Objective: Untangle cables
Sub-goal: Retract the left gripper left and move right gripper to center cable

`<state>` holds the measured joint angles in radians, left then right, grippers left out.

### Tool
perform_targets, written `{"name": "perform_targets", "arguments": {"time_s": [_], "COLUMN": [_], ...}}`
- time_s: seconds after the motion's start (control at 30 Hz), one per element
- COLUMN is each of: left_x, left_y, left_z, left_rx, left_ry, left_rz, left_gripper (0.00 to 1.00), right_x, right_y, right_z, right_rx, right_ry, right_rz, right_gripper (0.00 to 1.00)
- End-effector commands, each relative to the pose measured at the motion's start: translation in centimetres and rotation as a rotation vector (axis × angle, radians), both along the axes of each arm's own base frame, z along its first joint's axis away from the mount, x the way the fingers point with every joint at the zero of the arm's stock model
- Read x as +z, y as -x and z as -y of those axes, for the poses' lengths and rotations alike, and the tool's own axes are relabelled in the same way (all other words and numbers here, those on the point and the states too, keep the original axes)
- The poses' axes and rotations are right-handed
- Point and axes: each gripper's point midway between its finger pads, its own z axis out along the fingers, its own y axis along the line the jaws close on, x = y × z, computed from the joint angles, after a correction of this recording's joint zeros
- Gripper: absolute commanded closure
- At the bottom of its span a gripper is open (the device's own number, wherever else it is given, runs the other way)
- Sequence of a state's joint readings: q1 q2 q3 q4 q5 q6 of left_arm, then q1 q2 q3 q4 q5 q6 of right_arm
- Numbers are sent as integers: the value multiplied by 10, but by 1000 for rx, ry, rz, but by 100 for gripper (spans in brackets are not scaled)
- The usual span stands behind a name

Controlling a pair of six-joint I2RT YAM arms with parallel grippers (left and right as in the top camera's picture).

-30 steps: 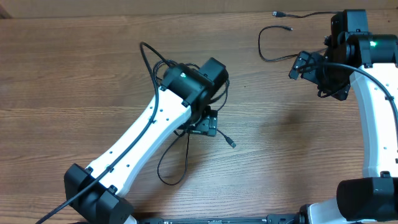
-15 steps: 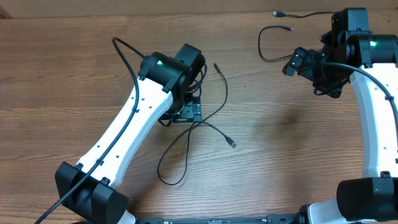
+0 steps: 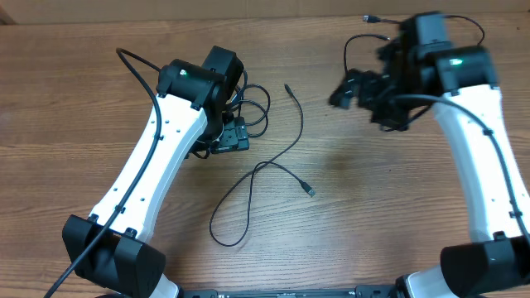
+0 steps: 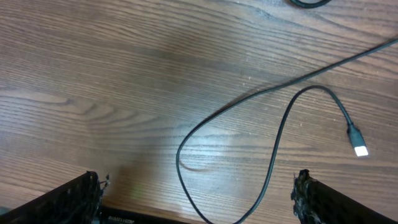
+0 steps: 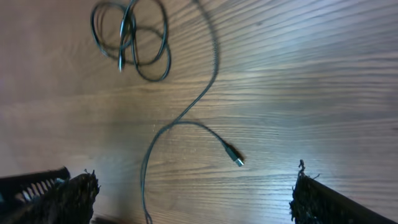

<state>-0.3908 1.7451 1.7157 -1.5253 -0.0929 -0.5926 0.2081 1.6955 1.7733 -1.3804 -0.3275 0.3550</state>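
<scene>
A long black cable [image 3: 298,124] snakes across the middle of the table, with a plug end [image 3: 310,191] and a big loop [image 3: 217,236] near the front. A small coiled bundle [image 3: 252,103] lies beside my left gripper [image 3: 228,142], which hovers open with nothing in it. In the left wrist view the loop and a plug [image 4: 356,140] lie on the wood ahead of the left gripper [image 4: 198,186]. My right gripper [image 3: 346,89] is open and empty above the table. Its view shows the right gripper [image 5: 194,190], the coiled bundle [image 5: 132,34] and the strand's plug [image 5: 235,157].
Another thin black cable [image 3: 349,62] curls at the back right behind the right arm, and its plug [image 3: 367,17] lies near the table's far edge. The white left arm [image 3: 157,157] slants across the left half of the wooden table.
My left arm has swung left and toward the back, uncovering the coiled bundle and long strand. The right arm has moved left toward the table's middle. Both grippers stayed open.
</scene>
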Motion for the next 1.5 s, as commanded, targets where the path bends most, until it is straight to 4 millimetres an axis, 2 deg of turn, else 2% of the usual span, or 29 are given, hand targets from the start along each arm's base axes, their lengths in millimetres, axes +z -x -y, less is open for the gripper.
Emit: {"name": "perform_targets", "arguments": {"time_s": [0.0, 0.2, 0.43, 0.57, 0.73, 0.8, 0.87, 0.97, 1.2, 1.37, 1.47], "left_x": [6, 6, 5, 4, -2, -5, -10, -18, -28, -29, -29], "left_y": [-10, -12, -18, -19, -21, -20, -18, -16, -17, -23, -23], "left_z": [-7, -24, -50, -54, -54, -54, -56, -58, -64, -89, -104], "left_rx": [-10, 39, 126, 140, 140, 139, 139, 139, 160, 254, 307], "left_ry": [-36, -43, -41, -39, -38, -43, -52, -68, -67, -42, -30], "left_rz": [47, 36, 30, 31, 35, 28, 16, 7, 1, 9, 2], "left_gripper": [0, 0, 0, 0, 0, 0, 0, 0, 0, 1, 0], "right_x": [-29, -57, -83, -106, -130, -137, -141, -144, -145, -146, -149], "right_y": [-8, -18, -28, -27, -23, -17, -4, 16, 58, 82, 89], "right_z": [-10, -36, -40, -43, -49, -57, -73, -93, -130, -162, -170], "right_rx": [12, 68, 53, -12, -89, -84, -47, 11, 139, 246, 277], "right_ry": [89, 89, 88, 76, 78, 59, 13, -17, 19, 43, 82], "right_rz": [-26, -51, -64, -110, -195, -231, -278, -329, -369, -339, -303], "right_gripper": [0, 0, 0, 1, 10, 10, 9, 0, 0, 0, 0]}}
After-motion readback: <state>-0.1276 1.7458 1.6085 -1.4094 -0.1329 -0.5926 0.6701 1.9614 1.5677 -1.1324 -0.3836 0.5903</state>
